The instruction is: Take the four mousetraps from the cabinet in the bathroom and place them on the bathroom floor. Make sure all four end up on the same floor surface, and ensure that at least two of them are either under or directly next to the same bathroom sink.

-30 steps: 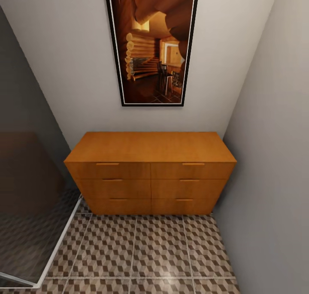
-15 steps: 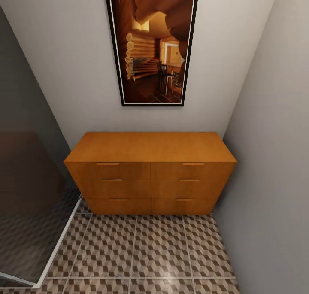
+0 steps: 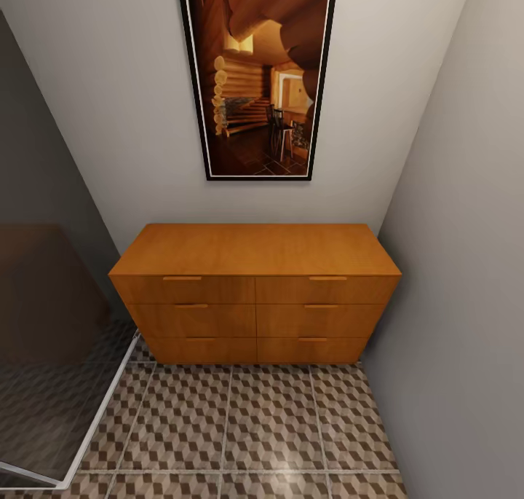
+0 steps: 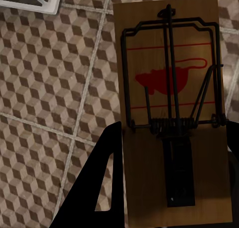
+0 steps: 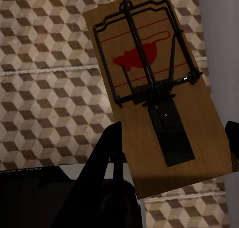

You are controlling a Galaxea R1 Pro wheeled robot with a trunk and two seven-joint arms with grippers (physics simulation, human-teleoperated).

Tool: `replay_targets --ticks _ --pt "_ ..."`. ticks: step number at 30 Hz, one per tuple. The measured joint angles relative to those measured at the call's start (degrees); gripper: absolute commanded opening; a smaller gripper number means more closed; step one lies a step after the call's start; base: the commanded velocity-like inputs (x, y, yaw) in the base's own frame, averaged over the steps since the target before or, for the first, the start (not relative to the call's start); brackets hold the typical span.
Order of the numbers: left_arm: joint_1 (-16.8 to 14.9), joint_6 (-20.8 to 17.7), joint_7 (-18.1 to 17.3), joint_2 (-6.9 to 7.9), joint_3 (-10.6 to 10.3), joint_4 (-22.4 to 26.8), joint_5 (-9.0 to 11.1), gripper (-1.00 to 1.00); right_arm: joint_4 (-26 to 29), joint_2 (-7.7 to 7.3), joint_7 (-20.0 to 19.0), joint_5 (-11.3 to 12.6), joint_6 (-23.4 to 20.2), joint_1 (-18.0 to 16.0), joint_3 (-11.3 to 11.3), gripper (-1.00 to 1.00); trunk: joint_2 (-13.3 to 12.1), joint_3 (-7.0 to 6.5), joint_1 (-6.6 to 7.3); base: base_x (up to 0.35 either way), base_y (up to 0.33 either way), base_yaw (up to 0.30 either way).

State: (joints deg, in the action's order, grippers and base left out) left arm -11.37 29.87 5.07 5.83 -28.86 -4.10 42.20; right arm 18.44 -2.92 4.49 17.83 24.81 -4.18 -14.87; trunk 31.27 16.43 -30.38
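One trap held in each end effector, above tiled floor.

Left end effector [image 4: 169, 188] is clamped on a flat tan wooden mousetrap [image 4: 172, 113]; right end effector [image 5: 169, 163] on another [image 5: 154, 98]. Judged light, stiff; edges gripped, spring bar avoided.

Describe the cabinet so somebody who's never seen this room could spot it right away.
Find the tall dark-framed picture on the white back wall. Directly below stands the cabinet, on the patterned tile floor. It is low, wide, orange-brown wood, with six drawers and slim bar handles.
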Motion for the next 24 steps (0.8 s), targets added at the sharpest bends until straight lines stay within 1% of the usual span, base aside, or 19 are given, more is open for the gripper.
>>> replay_targets --ticks 24 --pt "0.0 0.0 0.0 0.0 0.0 0.0 0.0 -1.0 0.0 0.01 0.0 0.1 0.0 0.0 0.1 -1.0 0.0 0.0 0.0 0.0 0.0 0.0"
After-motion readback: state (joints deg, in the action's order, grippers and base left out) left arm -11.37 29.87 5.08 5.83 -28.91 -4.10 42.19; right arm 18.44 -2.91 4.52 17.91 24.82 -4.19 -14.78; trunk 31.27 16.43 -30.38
